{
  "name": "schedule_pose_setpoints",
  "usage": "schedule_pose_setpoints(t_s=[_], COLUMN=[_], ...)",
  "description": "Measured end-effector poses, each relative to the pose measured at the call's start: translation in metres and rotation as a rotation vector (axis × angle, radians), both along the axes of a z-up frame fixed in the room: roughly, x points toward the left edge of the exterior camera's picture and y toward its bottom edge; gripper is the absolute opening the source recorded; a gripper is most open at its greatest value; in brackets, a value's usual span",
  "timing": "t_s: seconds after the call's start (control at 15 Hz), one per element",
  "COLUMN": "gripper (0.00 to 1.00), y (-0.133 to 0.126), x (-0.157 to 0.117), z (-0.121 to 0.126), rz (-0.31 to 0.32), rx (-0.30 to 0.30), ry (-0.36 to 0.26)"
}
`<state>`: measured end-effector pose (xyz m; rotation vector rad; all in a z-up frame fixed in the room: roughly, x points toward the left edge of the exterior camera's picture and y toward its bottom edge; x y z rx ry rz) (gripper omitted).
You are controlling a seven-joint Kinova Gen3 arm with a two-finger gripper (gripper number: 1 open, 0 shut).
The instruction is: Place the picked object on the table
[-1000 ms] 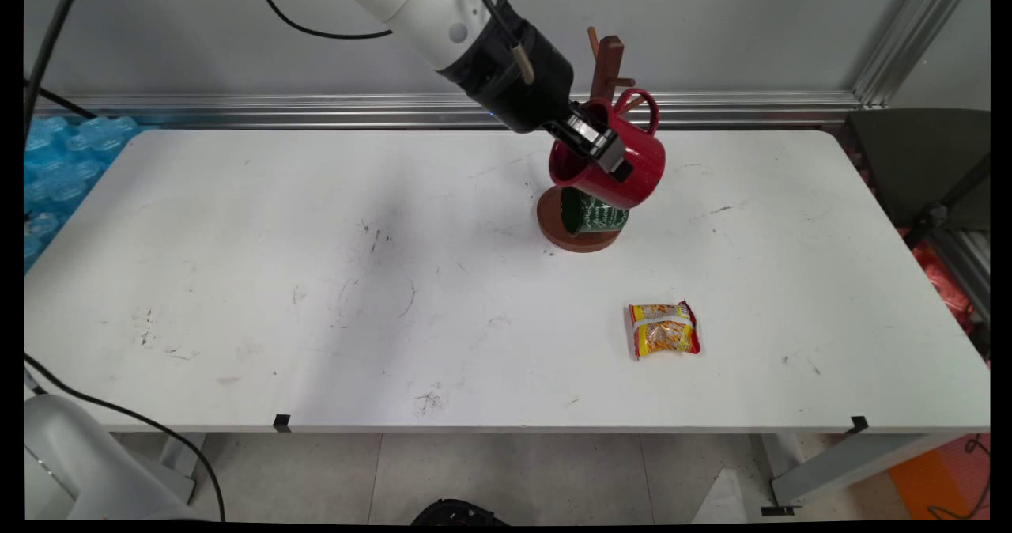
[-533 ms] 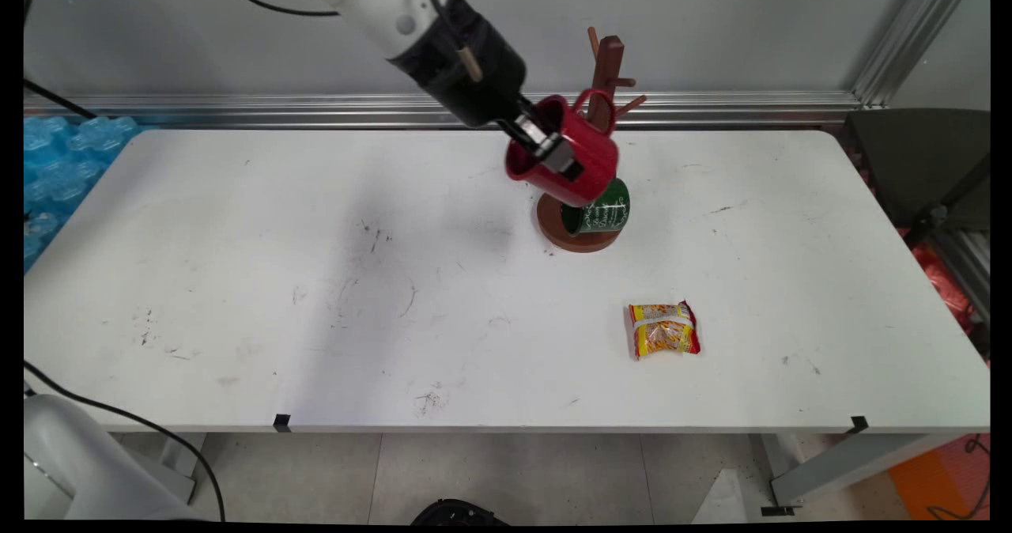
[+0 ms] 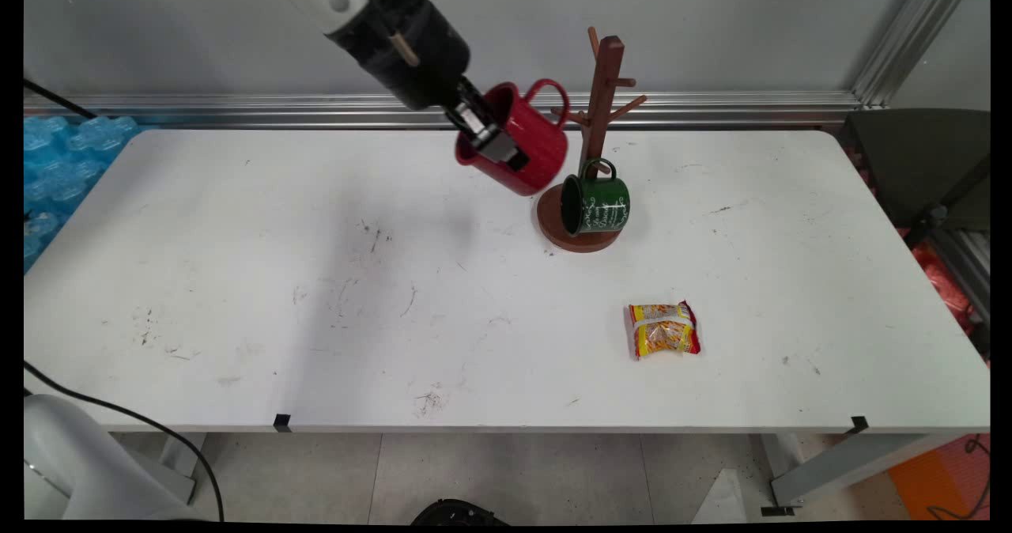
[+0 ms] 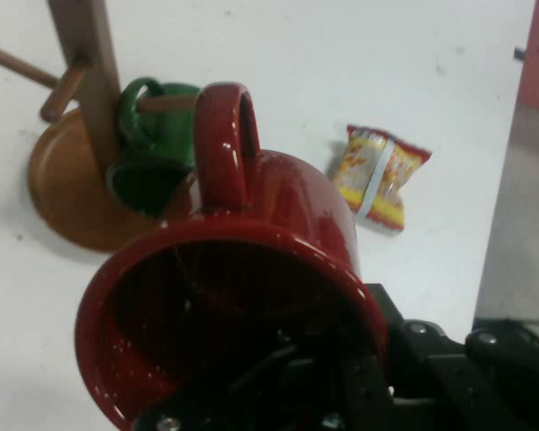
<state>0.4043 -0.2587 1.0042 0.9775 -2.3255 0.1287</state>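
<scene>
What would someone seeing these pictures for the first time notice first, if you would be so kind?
The glossy red enamel mug stands out, held tilted in the air by the black two-finger tool, which grips its rim, just left of the brown wooden mug tree. A dark green mug with white lettering hangs on a low peg of that tree near the white table's far edge. Nearer the camera lies a yellow and red snack packet.

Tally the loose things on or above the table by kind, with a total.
Mugs: 2, a red mug held in the hand and a green mug hanging on the rack.
Mug racks: 1, the wooden mug rack.
Snack packets: 1, the yellow snack packet.
Total: 4
</scene>
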Motion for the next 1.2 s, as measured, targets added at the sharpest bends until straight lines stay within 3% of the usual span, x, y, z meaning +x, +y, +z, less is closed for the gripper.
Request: schedule_pose_setpoints(t_s=[0.67,1.2], gripper=[0.0,0.0], y=[-0.013,-0.041], x=[0.042,0.064], z=[0.013,-0.007], rz=[-0.036,-0.03], rx=[-0.033,-0.035], ry=[-0.198,-0.35])
